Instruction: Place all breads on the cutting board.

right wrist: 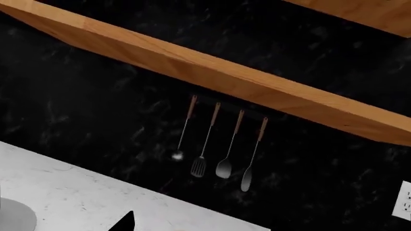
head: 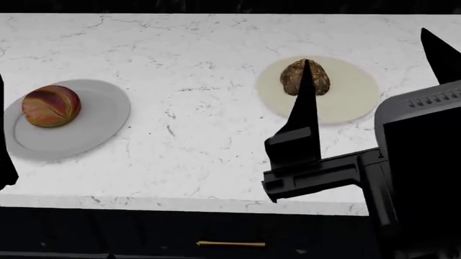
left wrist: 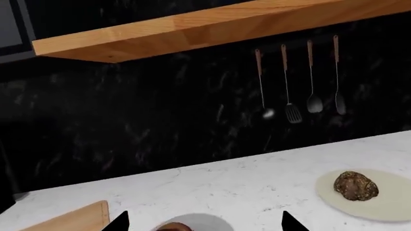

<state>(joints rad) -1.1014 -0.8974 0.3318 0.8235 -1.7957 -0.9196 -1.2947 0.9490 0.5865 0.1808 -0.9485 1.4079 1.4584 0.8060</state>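
A glossy reddish-brown striped roll point(head: 51, 105) sits on a grey plate point(head: 101, 116) at the left of the white counter. Only its top point(left wrist: 173, 226) shows in the left wrist view, between the wide-apart tips of my open left gripper point(left wrist: 205, 222). A dark seeded roll point(head: 295, 75) point(left wrist: 355, 185) rests on a cream plate point(head: 353, 89) point(left wrist: 385, 204). My right gripper point(head: 364, 45) hangs open short of that plate and holds nothing. A corner of the light-wood cutting board point(left wrist: 70, 220) shows beside the grey plate; the board is out of the head view.
Several utensils point(left wrist: 299, 84) point(right wrist: 218, 144) hang on the black wall under a wooden shelf point(left wrist: 192, 29). A wall outlet point(right wrist: 403, 199) is at the right. The counter's front edge point(head: 180, 204) runs above a drawer handle point(head: 230, 244).
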